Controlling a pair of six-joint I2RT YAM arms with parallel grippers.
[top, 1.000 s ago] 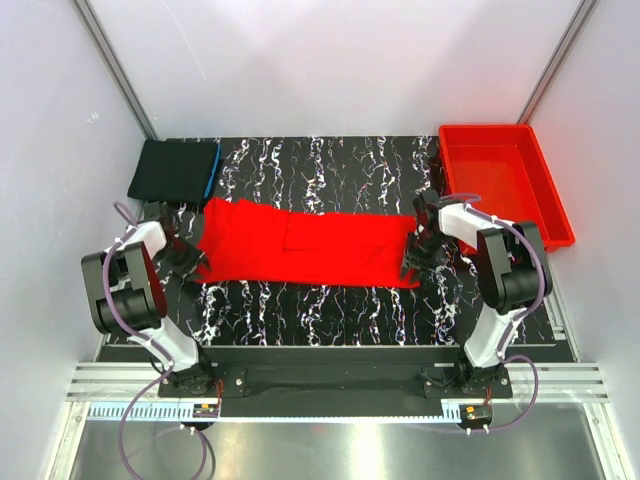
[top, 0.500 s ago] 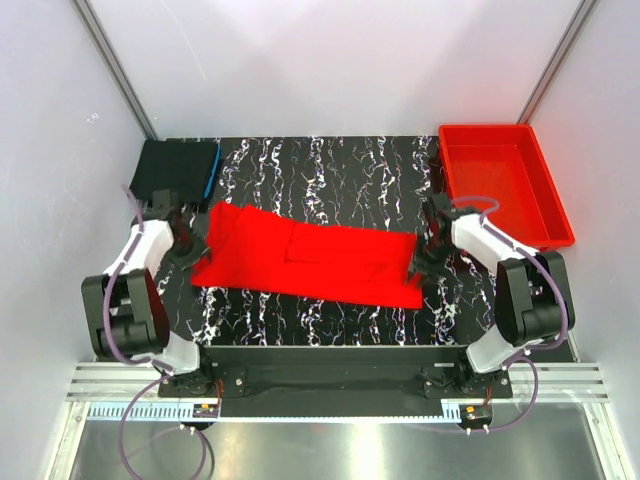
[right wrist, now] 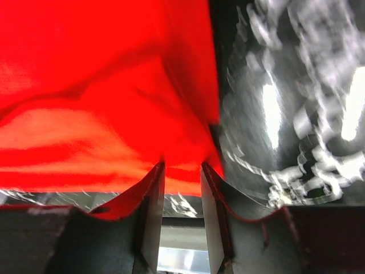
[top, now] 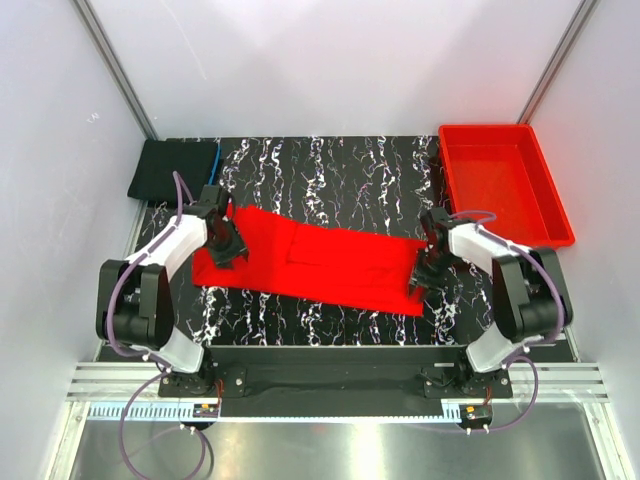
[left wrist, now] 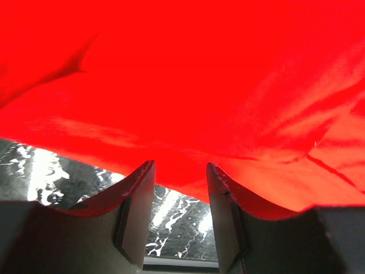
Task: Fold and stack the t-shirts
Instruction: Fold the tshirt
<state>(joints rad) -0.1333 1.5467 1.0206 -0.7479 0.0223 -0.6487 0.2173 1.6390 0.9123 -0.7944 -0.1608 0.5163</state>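
A red t-shirt (top: pixel 315 262) lies stretched flat across the marbled black counter (top: pixel 330 170). The left pincer (top: pixel 226 247) is open over its left end, the right pincer (top: pixel 420 275) over its right edge. Farther back sit a folded black t-shirt (top: pixel 172 168) and a red bin (top: pixel 503 181).

No text, label, brand, number or sign can be read in any of the three views.
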